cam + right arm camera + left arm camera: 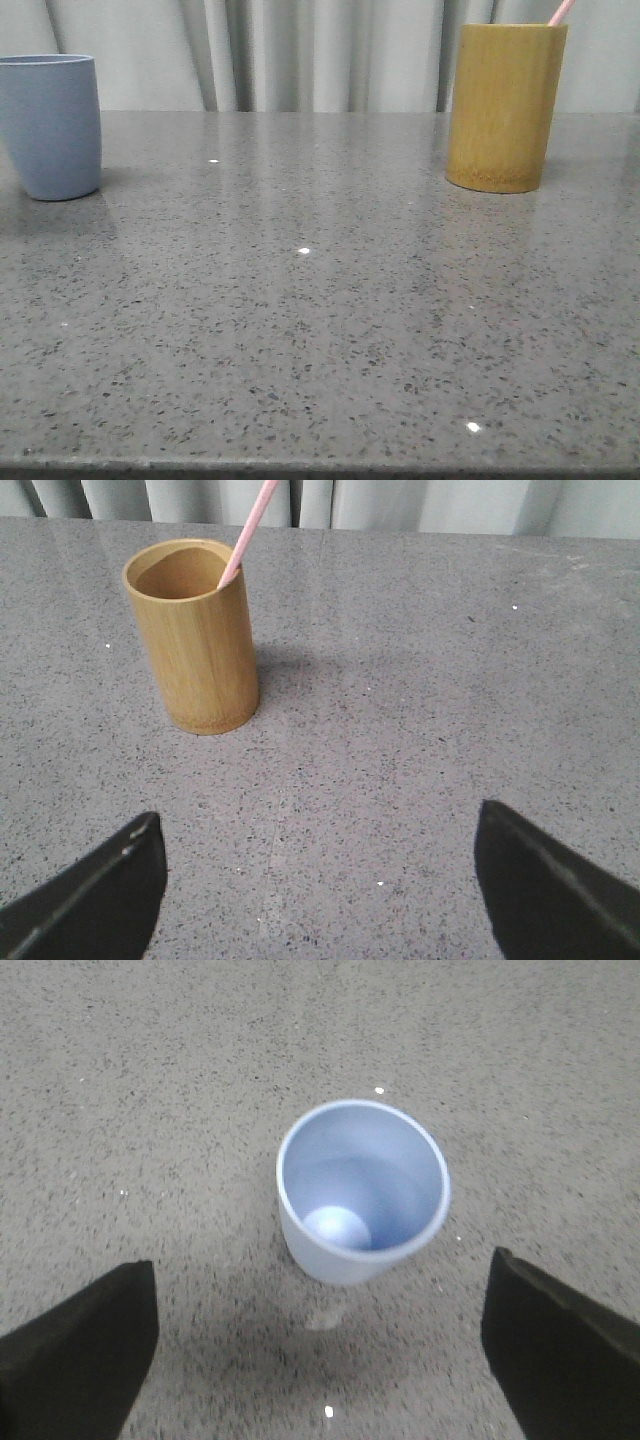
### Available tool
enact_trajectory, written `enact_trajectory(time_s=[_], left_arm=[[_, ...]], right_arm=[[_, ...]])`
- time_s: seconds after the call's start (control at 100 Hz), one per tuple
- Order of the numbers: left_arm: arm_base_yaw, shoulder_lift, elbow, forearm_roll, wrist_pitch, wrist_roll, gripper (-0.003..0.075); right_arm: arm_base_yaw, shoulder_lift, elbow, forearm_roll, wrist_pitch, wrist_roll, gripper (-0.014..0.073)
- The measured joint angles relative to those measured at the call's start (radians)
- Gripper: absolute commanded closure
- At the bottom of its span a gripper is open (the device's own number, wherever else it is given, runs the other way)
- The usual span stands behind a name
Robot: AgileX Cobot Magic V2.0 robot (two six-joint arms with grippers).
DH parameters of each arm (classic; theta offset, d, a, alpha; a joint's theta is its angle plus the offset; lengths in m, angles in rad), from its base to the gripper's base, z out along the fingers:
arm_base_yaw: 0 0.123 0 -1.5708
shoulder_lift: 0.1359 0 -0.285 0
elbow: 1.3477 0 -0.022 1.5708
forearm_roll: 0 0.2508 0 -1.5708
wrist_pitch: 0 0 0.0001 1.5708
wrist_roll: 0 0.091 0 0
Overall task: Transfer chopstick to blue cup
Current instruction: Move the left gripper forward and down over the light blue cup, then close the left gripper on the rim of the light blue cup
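The blue cup [50, 125] stands upright at the far left of the table; from above, its empty inside [362, 1190] shows. My left gripper [320, 1305] hangs open above and just short of the cup, nothing between its fingers. A pale pink chopstick [561, 11] pokes out of the yellow-brown bamboo holder [505, 105] at the far right, leaning against the holder's rim [247, 530]. My right gripper [318, 855] is open over bare table, well short of the bamboo holder [195, 635]. Neither gripper appears in the front view.
The grey speckled stone table [320, 320] stretches between the two containers. White curtains [300, 50] hang behind its far edge. The near table edge runs along the bottom of the front view.
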Motion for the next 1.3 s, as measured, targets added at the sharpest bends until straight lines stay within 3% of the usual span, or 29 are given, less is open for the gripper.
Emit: enact_trajectory(time_s=[0.3,0.71,0.88,1.21,1.3], left_arm=[[0.0,0.243,-0.133,0.0,-0.001,0.0,0.01],[0.0,0.375,-0.169,0.0,-0.002,0.0,0.012],[0.0,0.398,-0.169,0.0,0.001,0.0,0.0278],[-0.03,0.409,-0.171,-0.002,0.003,0.0,0.0726],[-0.047,0.409,-0.185,-0.006,0.009,0.0,0.0739]], right_arm=[[0.0,0.0,0.0,0.0,0.0,0.0,-0.003],[0.0,0.0,0.0,0.0,0.0,0.0,-0.003],[0.0,0.0,0.0,0.0,-0.002,0.0,-0.003],[0.0,0.0,0.0,0.0,-0.032,0.0,-0.003],[0.0,0.0,0.0,0.0,-0.037,0.0,-0.003]])
